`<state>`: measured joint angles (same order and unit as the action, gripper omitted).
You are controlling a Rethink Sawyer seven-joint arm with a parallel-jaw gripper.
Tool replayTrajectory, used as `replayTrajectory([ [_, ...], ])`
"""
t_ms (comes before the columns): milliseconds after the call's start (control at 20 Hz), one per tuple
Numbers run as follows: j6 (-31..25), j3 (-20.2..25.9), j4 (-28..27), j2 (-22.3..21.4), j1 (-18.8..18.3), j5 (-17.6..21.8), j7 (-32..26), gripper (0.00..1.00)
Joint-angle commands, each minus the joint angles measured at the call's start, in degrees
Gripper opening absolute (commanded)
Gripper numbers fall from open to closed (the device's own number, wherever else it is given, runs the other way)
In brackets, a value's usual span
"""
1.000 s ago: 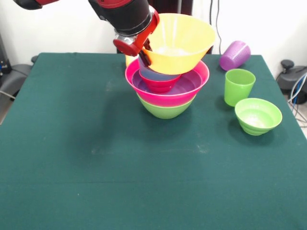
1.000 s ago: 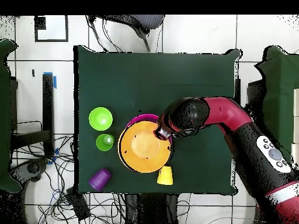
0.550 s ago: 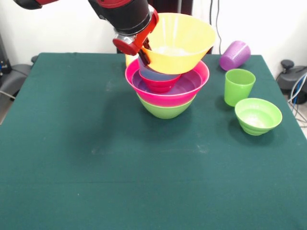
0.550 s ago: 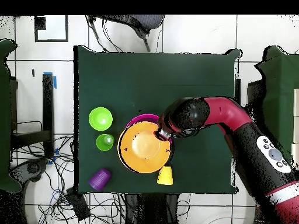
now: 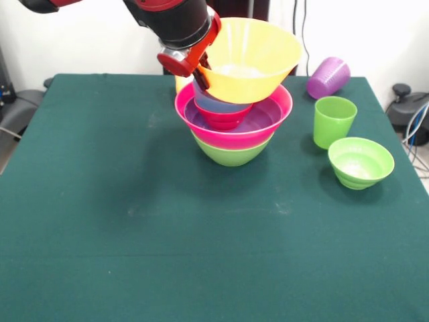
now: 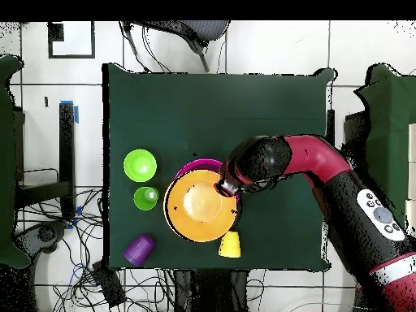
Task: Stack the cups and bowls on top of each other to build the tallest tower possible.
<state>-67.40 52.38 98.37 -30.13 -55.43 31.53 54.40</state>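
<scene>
Gripping: gripper (image 5: 199, 67) pinches orange bowl (image 5: 258, 57) rim, upper centre.
Location: we see it tilted atop tower (image 5: 233, 131).
Handling: we judge it light, stiff, slippery; rim suits.

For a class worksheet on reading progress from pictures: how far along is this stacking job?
Done: the tower already nests green, pink, purple, red and blue bowls. In hand: the gripper holds the orange bowl by its rim, tilted on top of the stack. Left: the light green bowl, green cup, purple cup lying on its side, and yellow cup sit loose on the table.
</scene>
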Motion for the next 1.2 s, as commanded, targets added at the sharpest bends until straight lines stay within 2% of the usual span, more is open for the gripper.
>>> replayTrajectory([
  [50, -7.9, -2.3, -0.5, 0.8, 1.5, 3.2, -11.7, 0.0],
  [1200, -9.0, -1.2, -1.6, 1.6, 0.3, 4.7, -13.8, 0.0],
])
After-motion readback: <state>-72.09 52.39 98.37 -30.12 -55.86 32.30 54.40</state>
